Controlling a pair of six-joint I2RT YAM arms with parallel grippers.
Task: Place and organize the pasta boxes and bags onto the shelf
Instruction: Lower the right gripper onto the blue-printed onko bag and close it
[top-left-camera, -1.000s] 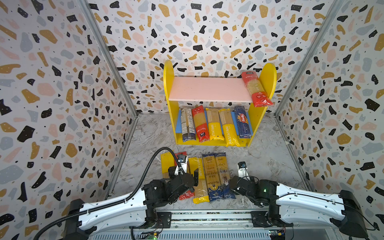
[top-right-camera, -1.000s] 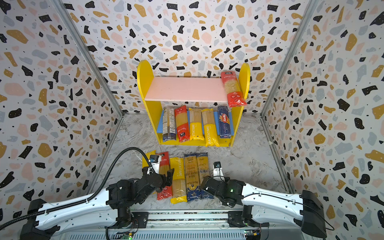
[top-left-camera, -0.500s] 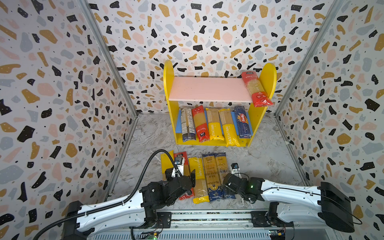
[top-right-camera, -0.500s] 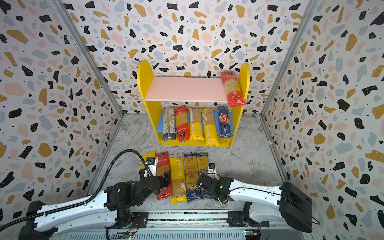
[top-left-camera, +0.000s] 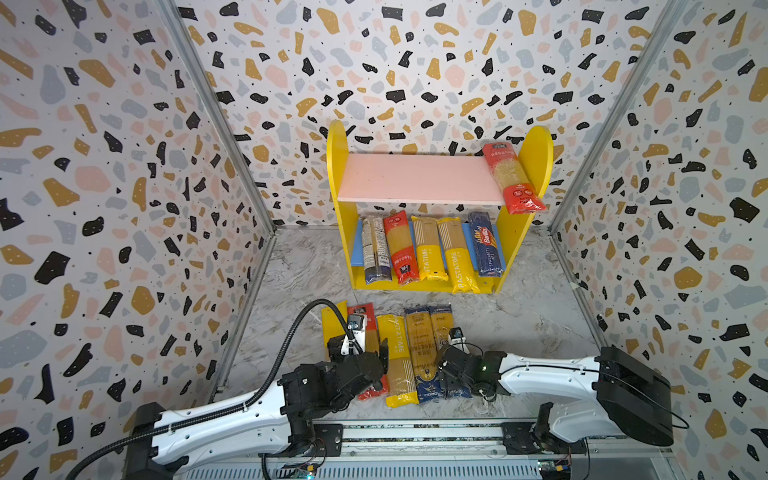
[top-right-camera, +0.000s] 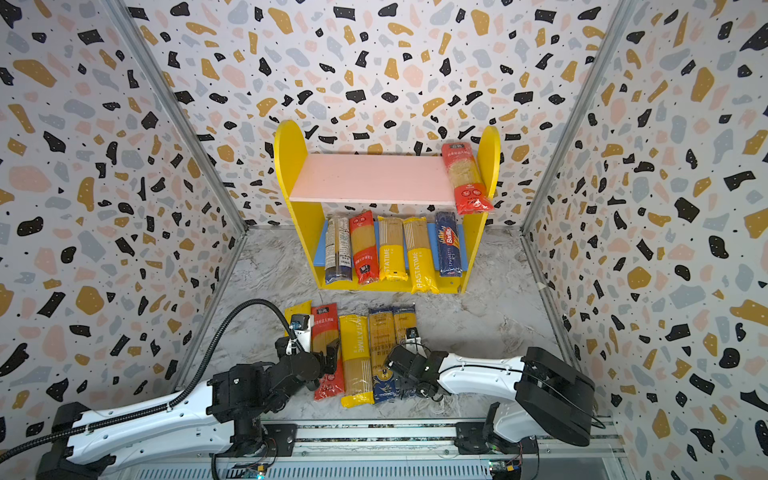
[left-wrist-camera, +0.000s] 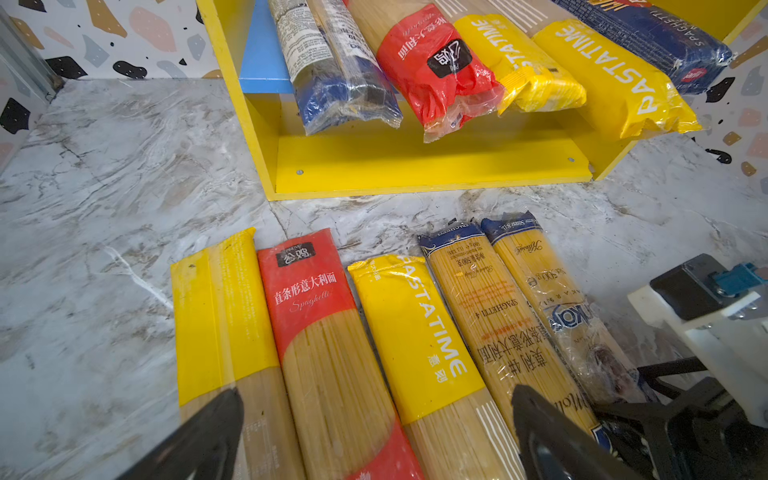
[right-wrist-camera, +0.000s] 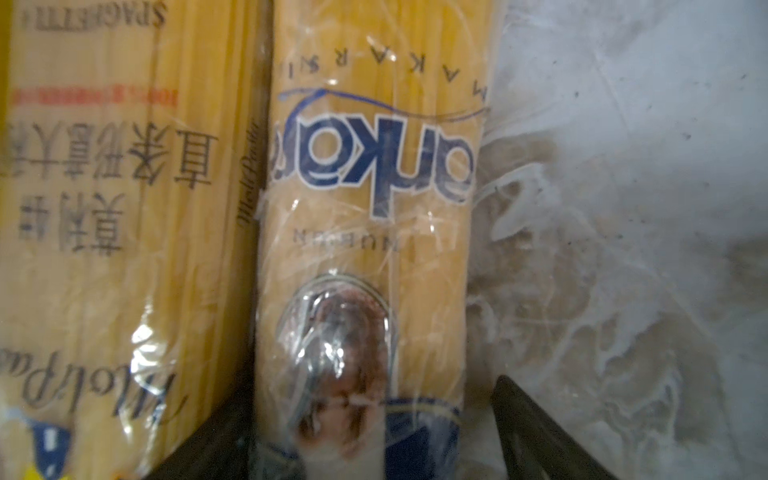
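Note:
The shelf (top-left-camera: 337, 174) (top-right-camera: 286, 166) stands at the back. A red pack (top-left-camera: 513, 178) lies on its pink upper board (top-left-camera: 415, 178), and several packs (top-left-camera: 428, 249) lean on the blue lower board. Several pasta bags lie in a row on the floor in front: plain yellow (left-wrist-camera: 220, 316), red (left-wrist-camera: 316, 316), yellow PASTATIME (left-wrist-camera: 415, 332), navy-and-clear (left-wrist-camera: 490, 316), and a clear "ankara" bag (right-wrist-camera: 365, 208) (top-left-camera: 440, 324) at the right end. My left gripper (left-wrist-camera: 378, 395) (top-left-camera: 359, 353) hangs open above the red and PASTATIME bags. My right gripper (right-wrist-camera: 370, 407) (top-left-camera: 446, 365) is open, one finger on each side of the ankara bag.
Patterned walls close in the marble floor (top-left-camera: 532, 316) on three sides. The rail with both arm bases (top-left-camera: 415, 436) runs along the front edge. The left arm's black cable (top-left-camera: 299, 328) arcs over the floor left of the row.
My right gripper has moved left and now sits over the rightmost floor bag. The left gripper has shifted only slightly. No bag has moved.

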